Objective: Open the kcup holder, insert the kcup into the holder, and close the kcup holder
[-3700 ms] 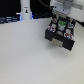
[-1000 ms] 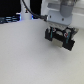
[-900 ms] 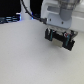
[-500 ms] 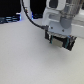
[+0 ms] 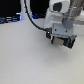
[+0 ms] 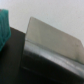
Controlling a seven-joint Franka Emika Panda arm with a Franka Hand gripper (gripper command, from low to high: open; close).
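The kcup holder is a black box at the exterior view's right, mostly covered by my arm. My gripper hangs right over its top, and its teal fingertips show against the black. In the wrist view a pale flat panel stands over a black surface, probably part of the holder. A blurred teal-green shape sits at that picture's edge; it is one of my fingertips.
The white table spreads across the exterior view's left and front. A black cable loops from the arm toward the dark back edge.
Since 3.7 s ago the hand has come down onto the holder. Over the last second it has sunk only slightly, and the holder has stayed about where it was.
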